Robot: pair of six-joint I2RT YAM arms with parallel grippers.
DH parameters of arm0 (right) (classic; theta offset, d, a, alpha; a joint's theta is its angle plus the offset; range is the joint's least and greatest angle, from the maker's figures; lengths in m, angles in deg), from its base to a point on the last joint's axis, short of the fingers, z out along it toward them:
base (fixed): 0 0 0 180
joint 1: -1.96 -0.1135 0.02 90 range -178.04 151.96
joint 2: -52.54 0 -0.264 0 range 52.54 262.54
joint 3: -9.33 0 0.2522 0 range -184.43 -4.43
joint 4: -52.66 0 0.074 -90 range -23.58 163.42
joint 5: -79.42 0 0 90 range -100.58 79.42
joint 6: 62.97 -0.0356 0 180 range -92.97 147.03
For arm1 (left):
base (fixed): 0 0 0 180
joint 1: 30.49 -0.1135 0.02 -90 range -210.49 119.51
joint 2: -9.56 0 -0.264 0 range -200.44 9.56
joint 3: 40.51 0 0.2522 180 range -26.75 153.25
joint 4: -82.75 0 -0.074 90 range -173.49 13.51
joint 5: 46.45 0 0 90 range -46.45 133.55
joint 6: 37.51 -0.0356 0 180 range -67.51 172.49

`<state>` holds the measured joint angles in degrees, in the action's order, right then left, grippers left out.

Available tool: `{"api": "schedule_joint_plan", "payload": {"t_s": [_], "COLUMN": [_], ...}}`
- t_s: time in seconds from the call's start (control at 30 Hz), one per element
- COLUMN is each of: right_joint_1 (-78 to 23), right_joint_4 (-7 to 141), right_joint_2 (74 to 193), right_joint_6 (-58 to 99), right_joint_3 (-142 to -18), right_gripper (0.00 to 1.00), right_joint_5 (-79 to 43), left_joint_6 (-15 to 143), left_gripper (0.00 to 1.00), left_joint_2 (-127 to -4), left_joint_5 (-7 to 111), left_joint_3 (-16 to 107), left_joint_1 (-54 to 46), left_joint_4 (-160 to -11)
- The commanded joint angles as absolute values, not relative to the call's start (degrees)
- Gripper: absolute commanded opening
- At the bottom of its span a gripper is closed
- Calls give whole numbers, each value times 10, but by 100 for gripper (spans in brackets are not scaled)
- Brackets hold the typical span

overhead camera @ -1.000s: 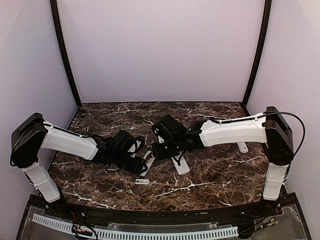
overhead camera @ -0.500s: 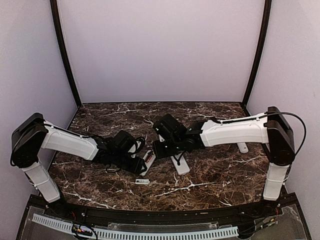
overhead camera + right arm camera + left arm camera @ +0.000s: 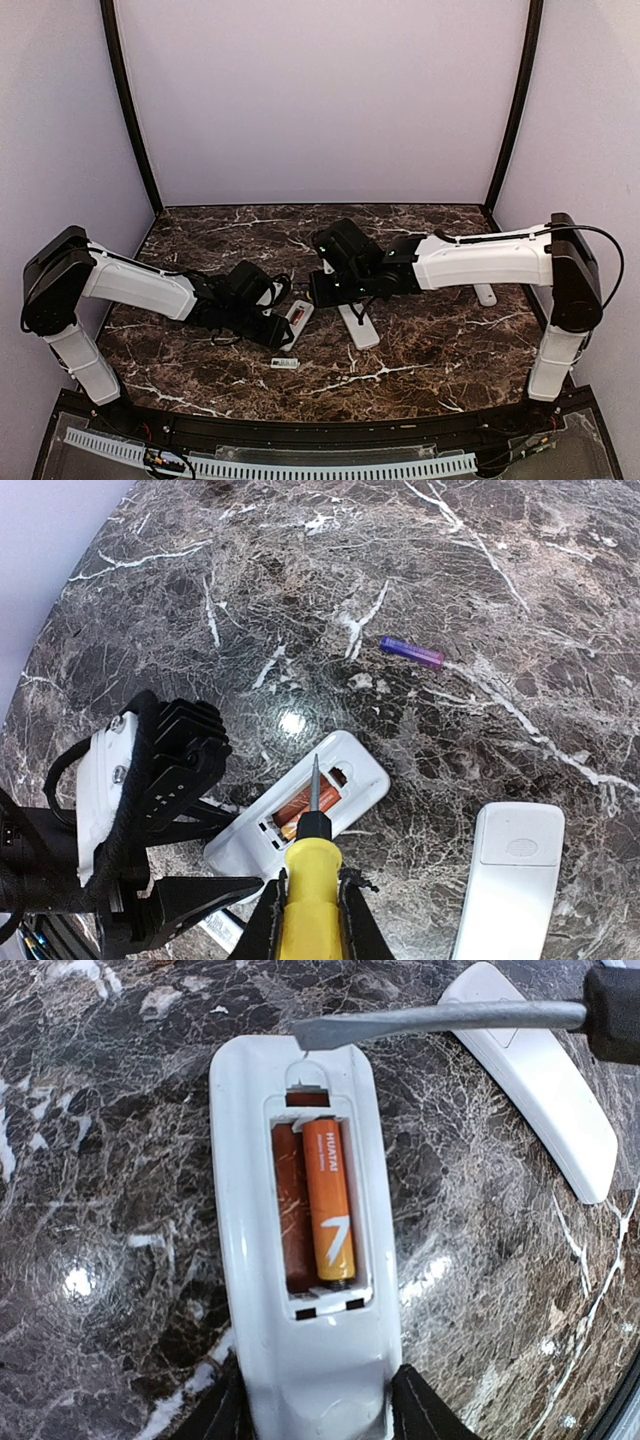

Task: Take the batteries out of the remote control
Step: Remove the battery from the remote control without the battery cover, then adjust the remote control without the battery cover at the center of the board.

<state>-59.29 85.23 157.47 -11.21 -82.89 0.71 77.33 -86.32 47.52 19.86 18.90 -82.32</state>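
Clamping the remote (image 3: 235, 1260), lower centre, my left gripper (image 3: 320, 1407) steadies it; my right gripper (image 3: 308, 925) clenches the screwdriver (image 3: 312, 852) to lever batteries (image 3: 328, 1200).

1 battery lies inside the remote (image 3: 240, 1210), screwdriver (image 3: 440, 1020) tip over its far end, second remote (image 3: 540, 1090) at right.

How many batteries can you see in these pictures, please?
1 clearly, in the compartment of the open remote: an orange battery and an empty reddish slot beside it. A purple cylinder loose on the table may be a second; others could be hidden.
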Motion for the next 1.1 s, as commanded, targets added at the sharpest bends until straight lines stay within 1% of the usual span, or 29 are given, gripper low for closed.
{"api": "schedule_joint_plan", "payload": {"t_s": [0.0, 0.03, 0.13, 0.23, 0.3, 0.43, 0.63, 0.87, 1.07], "right_joint_1": [-590, -587, -574, -562, -554, -535, -512, -509, -508], "right_joint_4": [834, 828, 819, 813, 807, 813, 797, 784, 780], "right_joint_2": [1539, 1532, 1511, 1495, 1486, 1473, 1457, 1441, 1425], "right_joint_6": [-119, -119, -113, -99, -89, -78, -85, -100, -106], "right_joint_3": [-809, -803, -778, -756, -741, -724, -706, -685, -672], "right_gripper": [0, 0, 0, 0, 0, 0, 0, 0, 0], "right_joint_5": [9, 3, -17, -40, -56, -63, -75, -76, -69], "left_joint_6": [755, 754, 756, 765, 775, 792, 793, 797, 787], "left_gripper": [49, 51, 62, 71, 73, 76, 79, 80, 80], "left_joint_2": [-846, -838, -817, -790, -782, -785, -828, -896, -942], "left_joint_5": [458, 457, 459, 472, 484, 505, 506, 533, 530], "left_joint_3": [200, 200, 203, 213, 221, 230, 265, 311, 346], "left_joint_1": [192, 191, 191, 190, 187, 180, 175, 148, 134], "left_joint_4": [-772, -769, -760, -758, -756, -755, -748, -770, -773]}}
